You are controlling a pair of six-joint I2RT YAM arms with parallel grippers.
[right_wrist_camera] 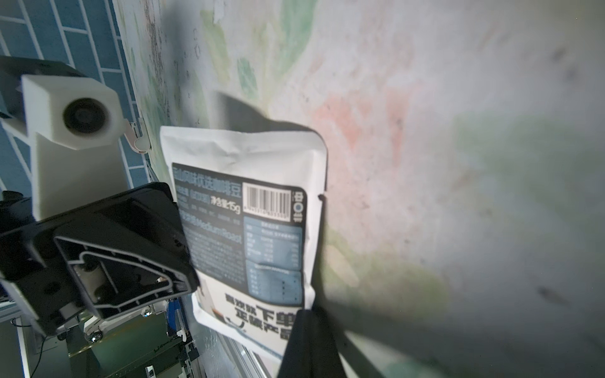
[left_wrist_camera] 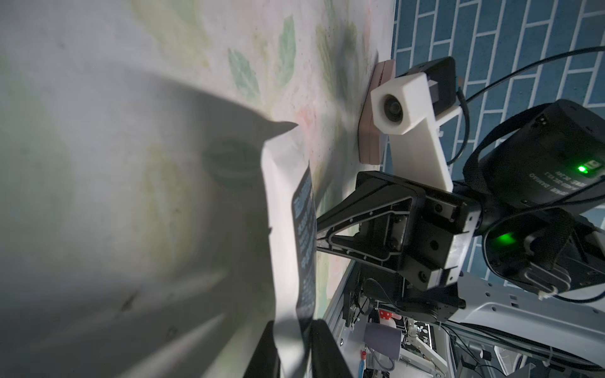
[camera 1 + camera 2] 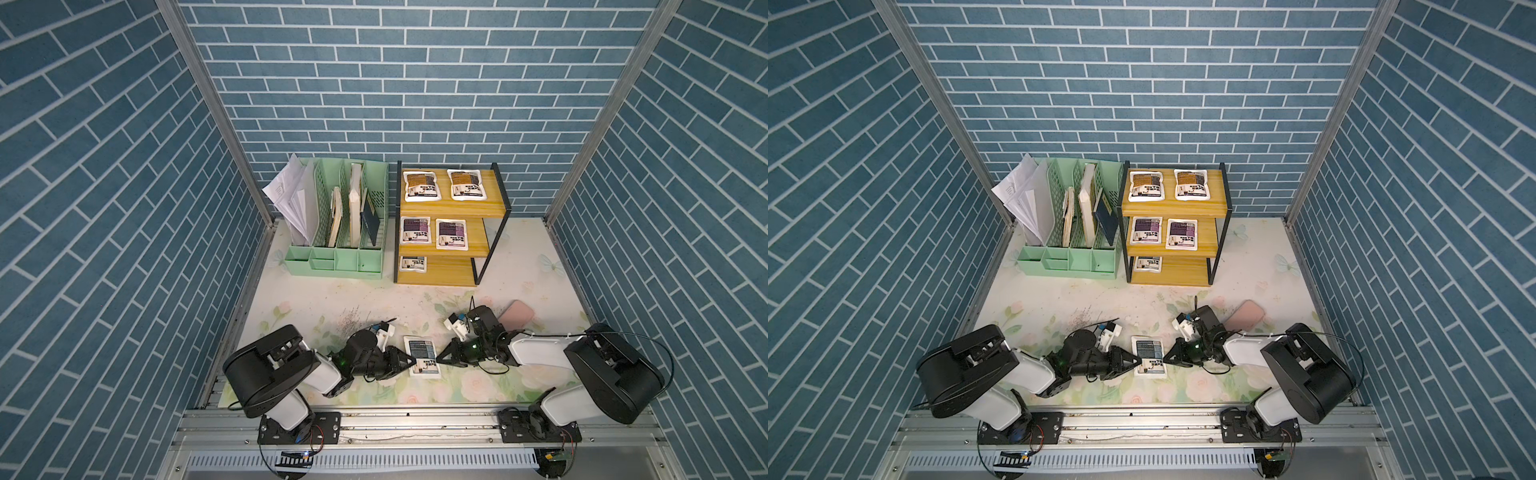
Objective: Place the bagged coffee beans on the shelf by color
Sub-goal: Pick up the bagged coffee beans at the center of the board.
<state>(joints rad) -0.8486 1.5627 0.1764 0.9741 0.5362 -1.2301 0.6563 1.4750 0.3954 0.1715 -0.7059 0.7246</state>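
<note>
Five of the six coffee bags are on the shelf, sorted by colour. Two orange-brown bags lie side by side on the far, top board and two purple bags on the middle board. One grey-blue bag sits at the left end of the near, bottom board, with bare wood to its right.

The sixth bag, also grey-blue, lies on the tabletop near the front edge, well apart from the shelf and between the two hands. The left hand reaches in from the left with its fingers set either side of the bag's left edge. In the left wrist view the pouch runs between them, but I cannot tell whether they already pinch it. The right hand is closed on the bag's right edge, seemingly bracing it.

The job looks nearly finished. What is left, as I read it, is to carry this bag to the far side and lay it beside its match on the bottom board.
</note>
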